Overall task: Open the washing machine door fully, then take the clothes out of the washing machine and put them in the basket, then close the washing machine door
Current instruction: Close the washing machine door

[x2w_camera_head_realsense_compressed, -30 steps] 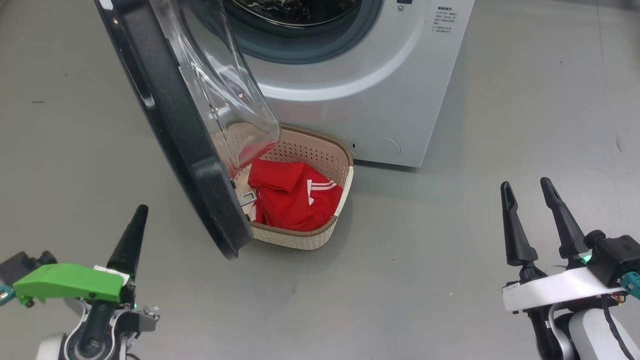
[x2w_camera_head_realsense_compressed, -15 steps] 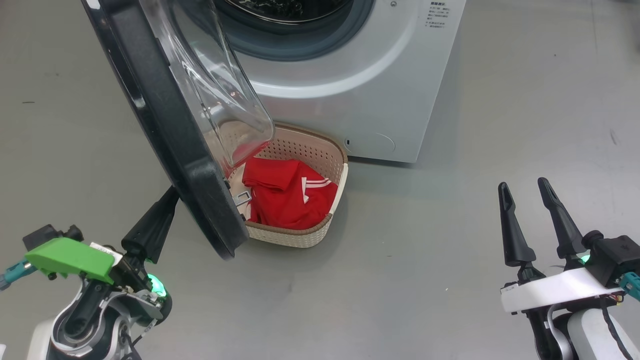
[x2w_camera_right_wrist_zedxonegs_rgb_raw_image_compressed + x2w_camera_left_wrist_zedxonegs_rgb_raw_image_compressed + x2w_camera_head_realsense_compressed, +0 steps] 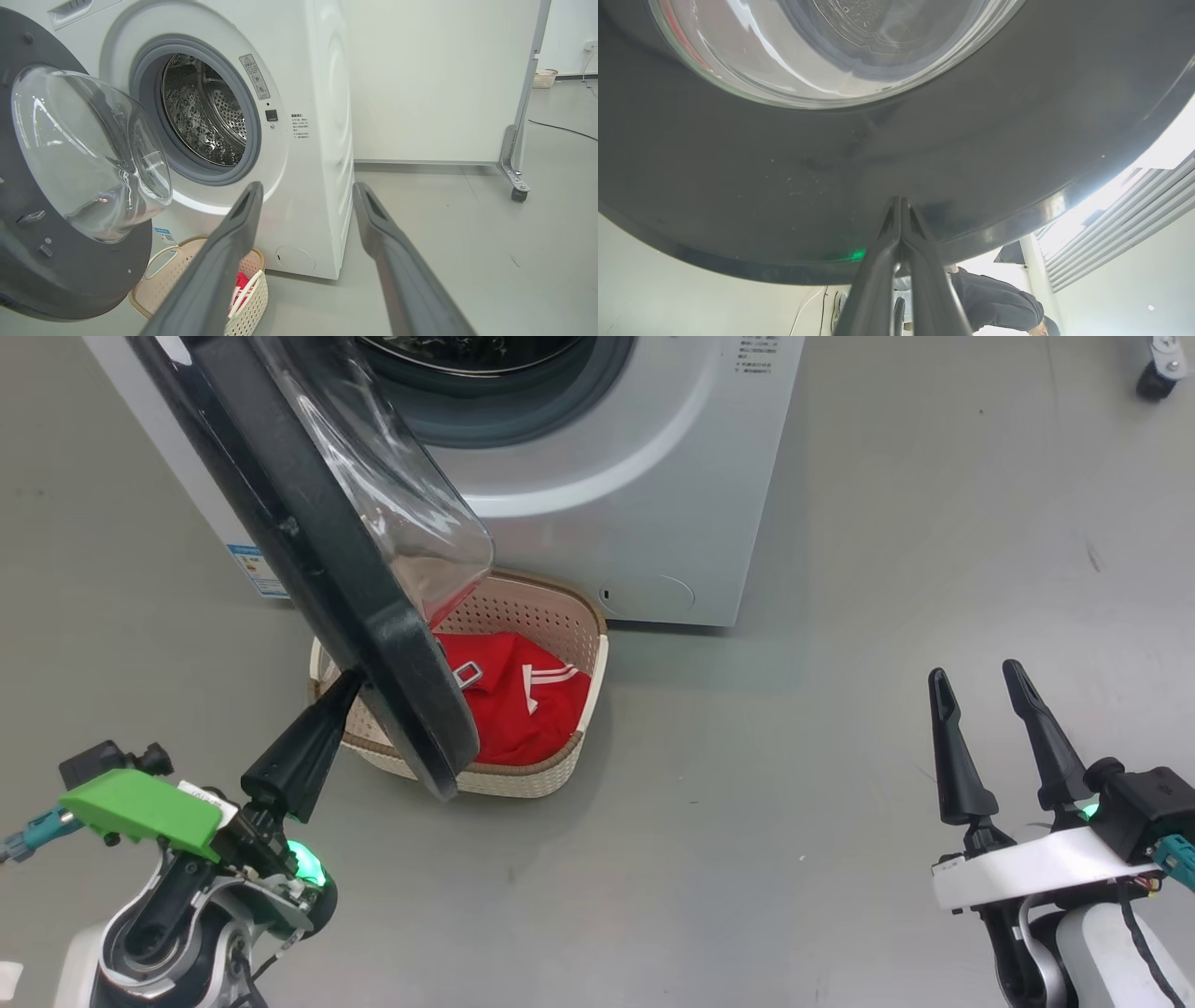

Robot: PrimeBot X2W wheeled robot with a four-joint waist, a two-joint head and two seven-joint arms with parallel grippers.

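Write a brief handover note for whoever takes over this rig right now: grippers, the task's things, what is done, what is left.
The left gripper is shut, tips against the outer black face of the washing machine door.
The right gripper is open and empty, off to the side.
The door is partly open, hanging over the basket in front of the washing machine.
The clothes lie in the basket; the drum looks empty.
Done: unloading. Left: push the door shut.
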